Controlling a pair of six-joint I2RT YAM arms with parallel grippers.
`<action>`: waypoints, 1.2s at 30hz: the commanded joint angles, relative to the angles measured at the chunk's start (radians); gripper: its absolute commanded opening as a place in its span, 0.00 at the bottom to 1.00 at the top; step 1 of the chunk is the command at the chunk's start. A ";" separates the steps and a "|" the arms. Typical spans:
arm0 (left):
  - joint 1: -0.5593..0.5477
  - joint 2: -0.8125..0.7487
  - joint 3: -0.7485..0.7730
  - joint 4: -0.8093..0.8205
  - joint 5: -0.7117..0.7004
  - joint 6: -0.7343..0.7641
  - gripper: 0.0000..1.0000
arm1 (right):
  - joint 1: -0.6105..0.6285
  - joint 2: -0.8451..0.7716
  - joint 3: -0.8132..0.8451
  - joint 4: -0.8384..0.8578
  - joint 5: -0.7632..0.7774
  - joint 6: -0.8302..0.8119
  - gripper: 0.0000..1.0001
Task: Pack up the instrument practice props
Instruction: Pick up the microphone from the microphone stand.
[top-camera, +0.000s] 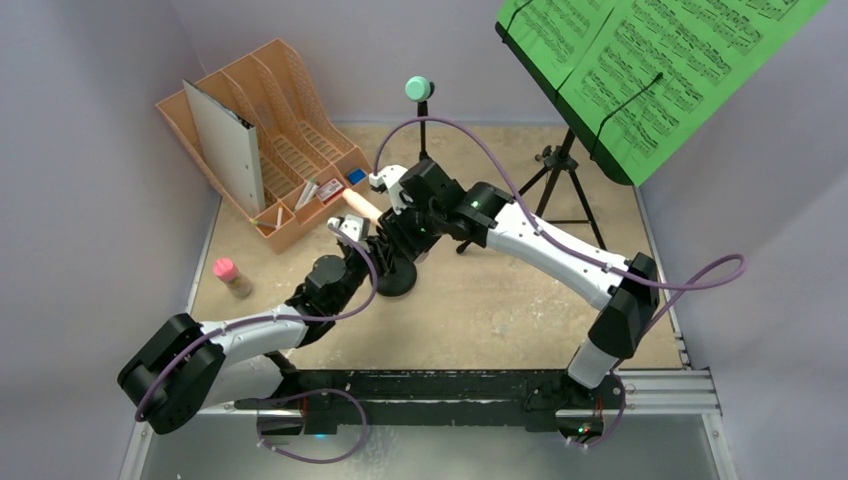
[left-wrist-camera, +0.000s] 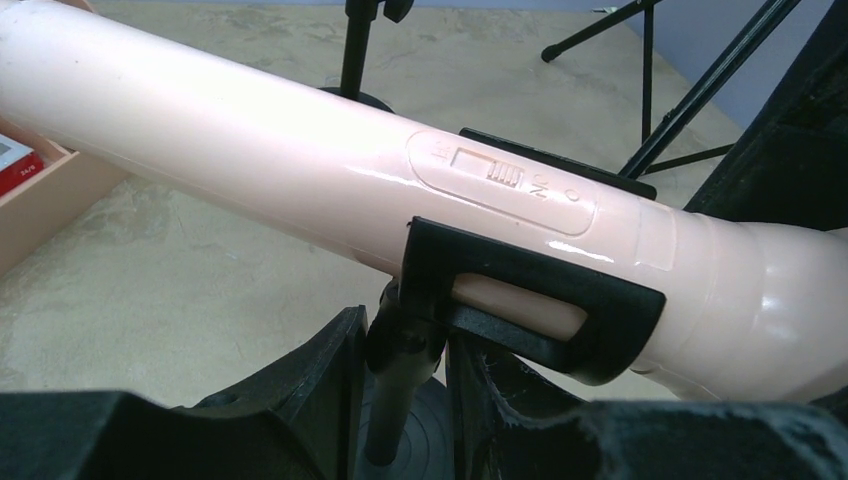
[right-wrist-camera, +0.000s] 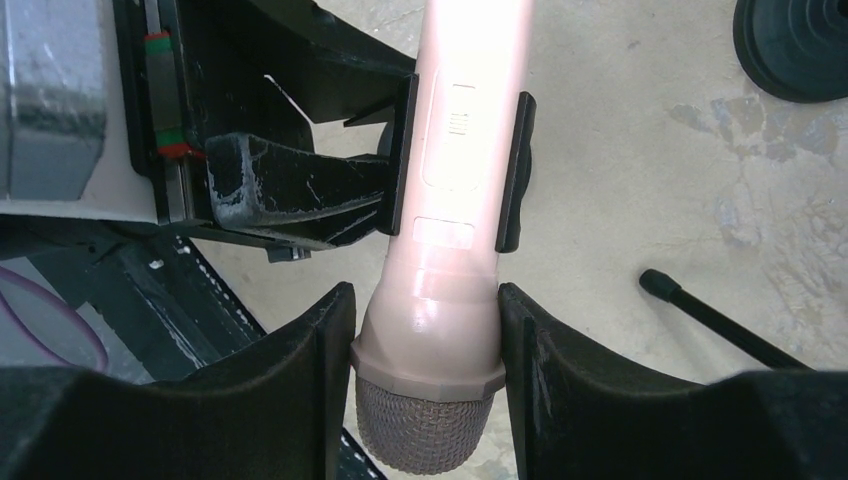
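The pink toy microphone (left-wrist-camera: 250, 130) lies across a black clip (left-wrist-camera: 540, 290) on top of a short pole (left-wrist-camera: 400, 400) with a round base (top-camera: 396, 278). My left gripper (left-wrist-camera: 405, 345) is shut on that pole just under the clip. My right gripper (right-wrist-camera: 427, 340) is shut on the pink microphone (right-wrist-camera: 455, 120) at the collar by its mesh head. Both grippers meet mid-table, left gripper (top-camera: 372, 245), right gripper (top-camera: 400, 215). The teal microphone (top-camera: 418, 89) sits on a second pole (top-camera: 423, 135) behind them. The black tripod (top-camera: 562, 175) carries green sheet-music pages (top-camera: 650, 60) at back right.
An orange slotted rack (top-camera: 290, 130) with a grey binder (top-camera: 225, 140) stands at back left. A small pink-capped object (top-camera: 231, 274) stands on the table's left side. A tripod leg (right-wrist-camera: 700, 315) reaches in close to the right gripper. The second pole's round base (right-wrist-camera: 795, 45) is near.
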 joint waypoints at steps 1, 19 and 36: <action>0.087 0.006 -0.002 -0.085 -0.216 -0.045 0.00 | -0.004 -0.109 -0.044 -0.225 -0.022 -0.014 0.00; 0.142 -0.026 -0.003 -0.148 -0.253 -0.089 0.00 | -0.002 -0.195 -0.150 -0.194 -0.109 -0.039 0.00; 0.150 -0.025 0.010 -0.198 -0.304 -0.108 0.00 | -0.002 -0.186 -0.190 -0.163 -0.177 -0.077 0.00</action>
